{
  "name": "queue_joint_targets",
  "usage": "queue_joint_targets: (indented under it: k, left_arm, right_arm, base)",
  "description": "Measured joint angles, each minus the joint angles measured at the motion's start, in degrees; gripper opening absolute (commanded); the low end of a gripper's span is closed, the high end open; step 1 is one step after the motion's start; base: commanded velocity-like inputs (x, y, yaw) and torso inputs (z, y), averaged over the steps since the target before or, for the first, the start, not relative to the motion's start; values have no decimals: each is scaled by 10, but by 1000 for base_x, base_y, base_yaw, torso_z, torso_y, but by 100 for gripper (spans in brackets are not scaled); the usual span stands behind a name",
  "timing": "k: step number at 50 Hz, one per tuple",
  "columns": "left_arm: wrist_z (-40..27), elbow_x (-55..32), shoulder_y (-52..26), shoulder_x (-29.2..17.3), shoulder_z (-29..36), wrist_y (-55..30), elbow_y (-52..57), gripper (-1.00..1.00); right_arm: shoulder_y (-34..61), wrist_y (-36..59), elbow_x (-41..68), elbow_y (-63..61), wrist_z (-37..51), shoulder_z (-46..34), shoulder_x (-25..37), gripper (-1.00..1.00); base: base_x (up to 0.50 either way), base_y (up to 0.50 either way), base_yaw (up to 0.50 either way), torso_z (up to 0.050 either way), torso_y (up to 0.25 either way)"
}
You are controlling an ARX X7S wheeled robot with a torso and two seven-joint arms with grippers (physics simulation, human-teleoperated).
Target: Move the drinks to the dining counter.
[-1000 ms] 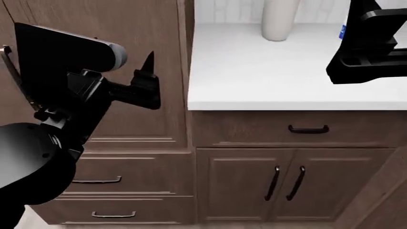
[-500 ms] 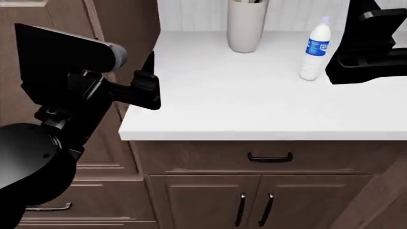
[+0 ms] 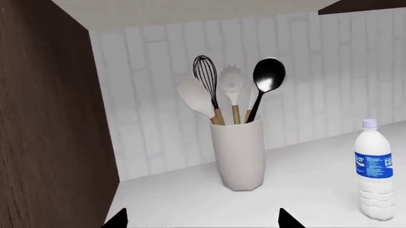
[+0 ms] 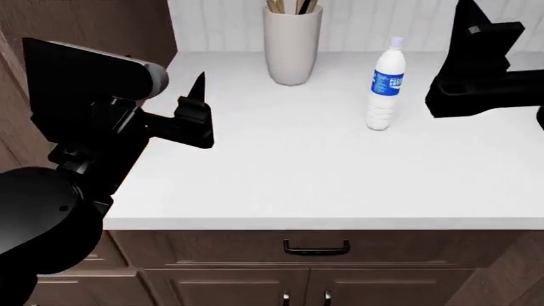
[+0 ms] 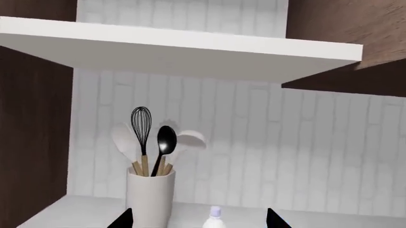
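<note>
1. Approach was the step in hand, as I judged it: you had the robot facing the white worktop (image 4: 297,178) over the black-handled drawer (image 4: 316,247), and nothing had been picked up yet.
2. Your one visible drink, the clear plastic bottle with the blue label (image 4: 384,84), stood upright on that worktop towards its back edge, right of centre, free of both arms.
3. The utensil holder (image 4: 292,43), with a whisk (image 3: 206,80), a black spoon (image 3: 266,78) and pale spatulas in it, stood near the back edge to the bottle's left, apart from it; it was not one of your drinks.
4. No coffee cup, carton or dining counter showed in any view.
5. Your right gripper (image 4: 476,70) hovered above the worktop just right of the bottle, not touching it. The right wrist view showed two dark fingertips (image 5: 121,219) set wide apart with only the bottle's cap (image 5: 215,211) between them, so I read that claw as spread and empty.
6. Your left gripper (image 4: 195,115) hung over the worktop's left edge, well apart from the bottle, its tips likewise parted and holding nothing.
7. Next, in my judgement, you needed to lower the right claw to label height, straddle the bottle squarely, and close gently, since a tall light bottle would tip if nudged from one side.
</note>
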Motion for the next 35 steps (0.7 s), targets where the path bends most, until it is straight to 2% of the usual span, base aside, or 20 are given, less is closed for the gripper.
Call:
queue_joint_targets:
  k: [5,19,35]
  left_arm:
    - [-1,-1,-1,-1,0,0,0,100]
    - [-7,-5,-5,-1,3,-2,0,100]
    - [-12,-9,-9,-1,7,-3,0,100]
  right_arm:
    - [-5,-4,3,3,1,0,3,100]
    - [-18,-10,10,4,2,-1,13,100]
    - [-28,29,51,24,17,-30,2,100]
  base:
    - [0,0,0,0,0]
    - [479,-190,0,0,1]
    - [0,0,0,0,1]
